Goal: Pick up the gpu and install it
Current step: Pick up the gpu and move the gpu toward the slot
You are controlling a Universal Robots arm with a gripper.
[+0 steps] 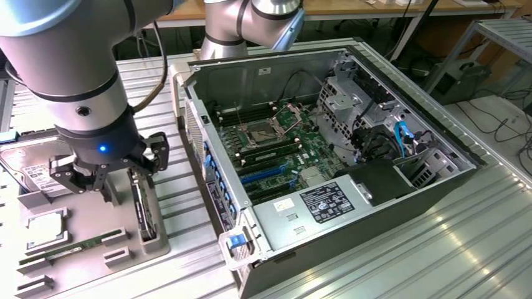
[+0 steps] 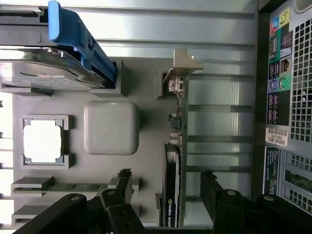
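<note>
Exterior view first: you'll find the gpu [image 1: 147, 210] standing on its long edge in a slot of the grey tray [image 1: 87, 215], near the tray's edge on the exterior view's right. It is propped that way, I judge, so both flat faces are free for a pinch from above. The hand [image 1: 129, 185] hangs just over it, arm pointing straight down. The fingers are spread, with nothing between them but the card's top edge. The computer case [image 1: 332, 156] lies on its side on the bench [image 1: 432, 261] with the panel off. That leaves the motherboard and its blue slots [image 1: 266, 172] facing up, which suits a card lowered vertically. The tray also keeps the hard drive [image 1: 29, 171], the processor [image 1: 46, 227] and the memory stick [image 1: 75, 249] each in its own recess, apart from the card.

Wrist view next: you look along the card's thin edge. The gpu [image 2: 173, 146] runs between the two dark fingers [image 2: 124, 180] of the hand [image 2: 167, 179]. Grey tray shows on its left and the ribbed metal bench top on its right, so the hand straddles the card and does not grip it. Its silvery bracket [image 2: 183, 66] sits at the far end, beyond the fingers, so a grasp here would land on the black board itself. I judge the pick-up as lined up but not yet made.
</note>
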